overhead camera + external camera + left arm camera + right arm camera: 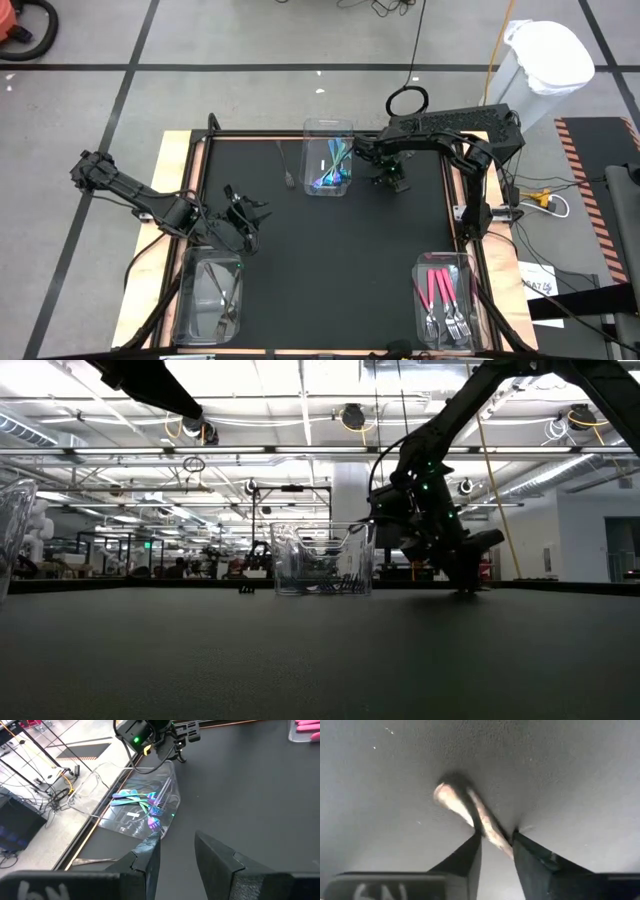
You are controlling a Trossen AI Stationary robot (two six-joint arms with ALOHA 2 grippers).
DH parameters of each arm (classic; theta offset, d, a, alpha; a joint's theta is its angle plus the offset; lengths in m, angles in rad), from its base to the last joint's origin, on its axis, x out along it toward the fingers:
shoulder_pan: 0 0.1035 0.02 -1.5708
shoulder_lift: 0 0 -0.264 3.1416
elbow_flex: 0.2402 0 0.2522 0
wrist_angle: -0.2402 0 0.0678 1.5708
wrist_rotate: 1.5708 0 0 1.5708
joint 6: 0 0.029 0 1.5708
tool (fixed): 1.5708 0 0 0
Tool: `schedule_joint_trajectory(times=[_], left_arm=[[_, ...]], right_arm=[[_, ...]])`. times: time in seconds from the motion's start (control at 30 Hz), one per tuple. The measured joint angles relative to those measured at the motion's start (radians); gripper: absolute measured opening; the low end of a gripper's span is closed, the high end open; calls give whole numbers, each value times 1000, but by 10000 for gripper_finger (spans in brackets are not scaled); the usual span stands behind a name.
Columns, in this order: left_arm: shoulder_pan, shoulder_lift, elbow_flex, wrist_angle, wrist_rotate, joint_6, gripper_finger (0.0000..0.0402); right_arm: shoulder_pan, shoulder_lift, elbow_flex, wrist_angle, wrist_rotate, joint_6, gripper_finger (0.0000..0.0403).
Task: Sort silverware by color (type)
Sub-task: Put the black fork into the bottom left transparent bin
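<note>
Clearly, the sorting is kept apart by bin: pink-handled forks (444,298) are laid in the clear bin (470,262) at the near right corner of the bench (330,260), teal-handled pieces (333,166) are gathered in the clear bin (327,127) at the far middle, and dim grey pieces (212,290) are seen in the clear bin (186,262) at the near left. The right gripper (394,182) is lowered to the bench just beside the far bin, and in its wrist view a pale slender utensil (470,815) is caught between the jaws, which are drawn in around its handle, presumably for lifting. The left gripper (243,212) is held over the bare mat just beyond the near left bin, its jaws partly spread on nothing. A loose dark utensil (285,166) lies left of the far bin.
</note>
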Motion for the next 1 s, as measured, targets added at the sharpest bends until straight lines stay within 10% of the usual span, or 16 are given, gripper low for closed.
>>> schedule_joint_trajectory(times=[0.33,1.0], left_arm=[[0,0,0,0,0,0,124],[0,0,0,0,0,0,124]], right_arm=[[39,0,0,-4,-1,48,17],[208,-54,-4,-26,-108,205,11]])
